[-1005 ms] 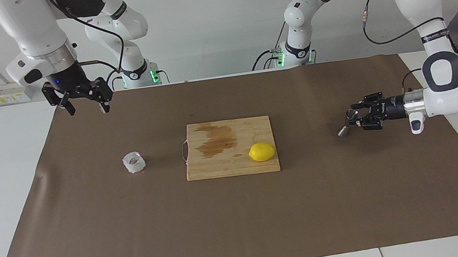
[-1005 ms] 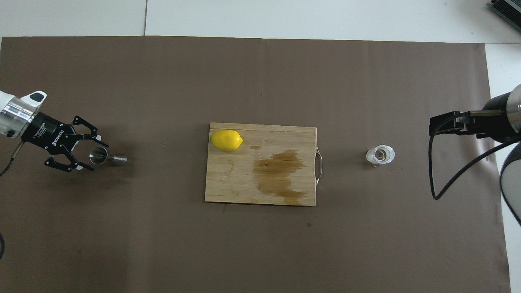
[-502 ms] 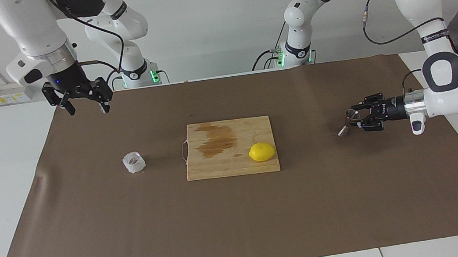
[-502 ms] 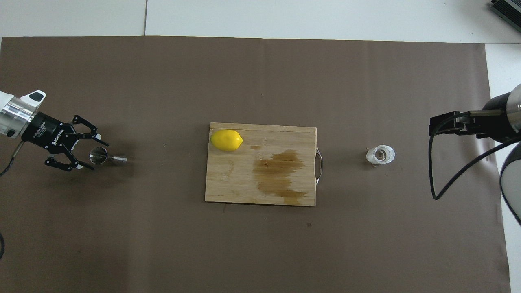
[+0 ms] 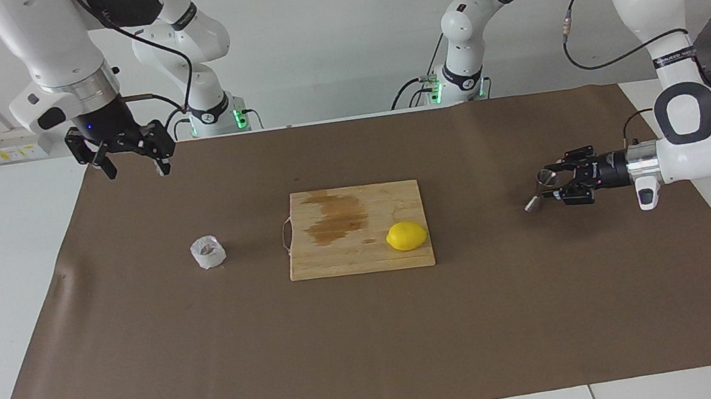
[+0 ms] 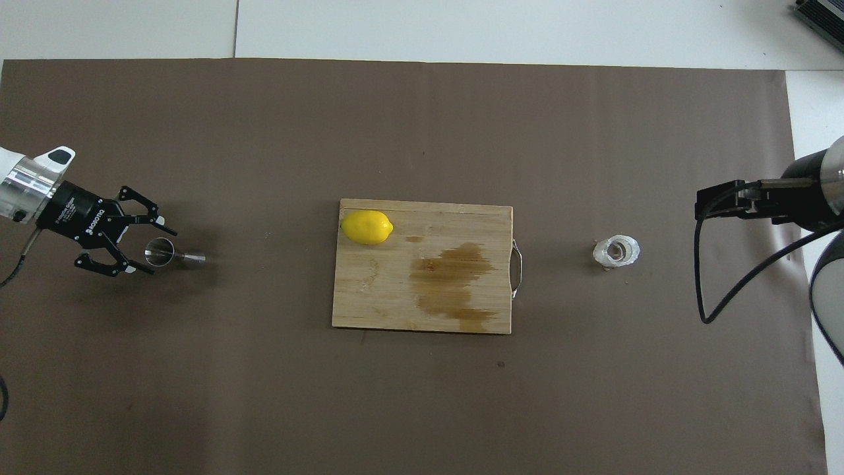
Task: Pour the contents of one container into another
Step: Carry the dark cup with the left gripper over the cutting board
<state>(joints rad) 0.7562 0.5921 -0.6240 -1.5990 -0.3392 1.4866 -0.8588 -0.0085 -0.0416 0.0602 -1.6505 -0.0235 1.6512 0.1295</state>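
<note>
The squat clear faceted cup (image 5: 208,252) (image 6: 616,251) stands on the brown mat toward the right arm's end of the table. The steel hourglass jigger (image 5: 537,193) (image 6: 170,254) stands on the mat toward the left arm's end. My left gripper (image 5: 550,185) (image 6: 163,252) slants downward, low and open, with one finger on each side of the jigger's upper cone and a thin gap at each. My right gripper (image 5: 131,166) (image 6: 709,201) hangs open and empty, high over the mat at the right arm's end, and waits.
A wooden cutting board (image 5: 363,257) (image 6: 369,297) with a metal handle lies mid-mat, between cup and jigger. It bears a brown wet stain (image 5: 337,215) and a yellow lemon (image 5: 406,235) (image 6: 366,227) at its corner toward the jigger.
My left gripper has stayed in place by the jigger. The jigger, the cup and the right arm have not moved.
</note>
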